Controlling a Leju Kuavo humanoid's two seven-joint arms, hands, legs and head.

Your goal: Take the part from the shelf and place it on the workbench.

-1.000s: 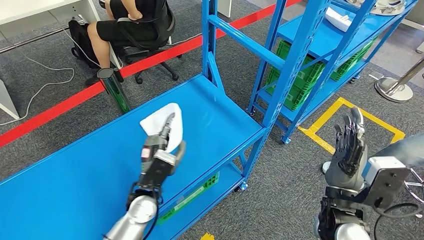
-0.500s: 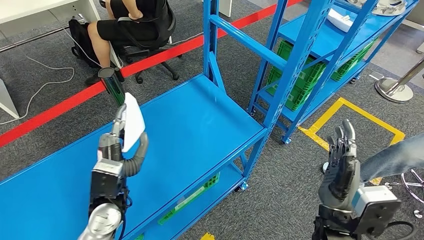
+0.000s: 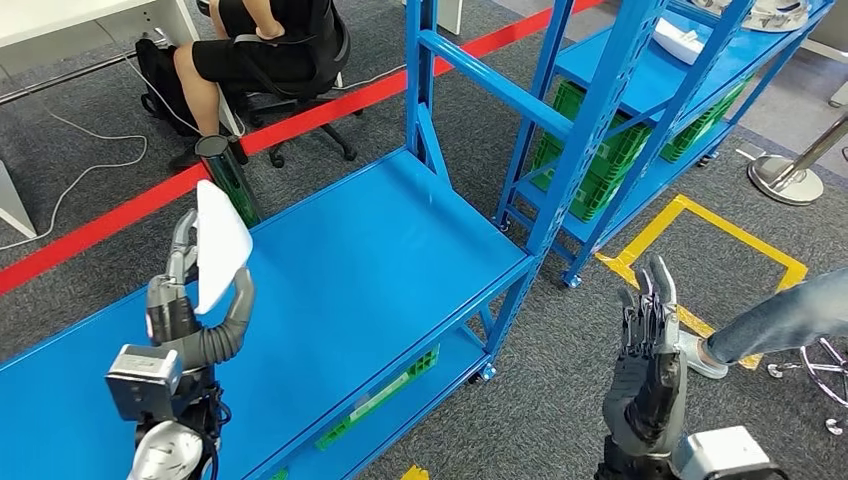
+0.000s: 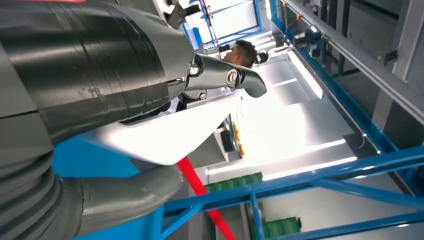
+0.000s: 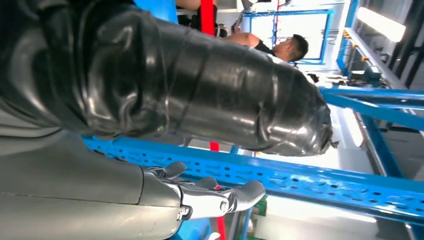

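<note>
- The left hand (image 3: 195, 290) is pinching the white part (image 3: 219, 243), holding it up over the shelf's (image 3: 400, 250) left end (already off the shelf).
- The right hand (image 3: 648, 345) is held up spread, holding nothing.
- Carrying it to the workbench is what I'd say is left.

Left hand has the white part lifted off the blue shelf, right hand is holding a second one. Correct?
Not quite. The left hand does hold the white part up off the blue shelf, but the right hand holds nothing: in the head view its fingers point up, apart, over the grey floor beside the shelf.
</note>
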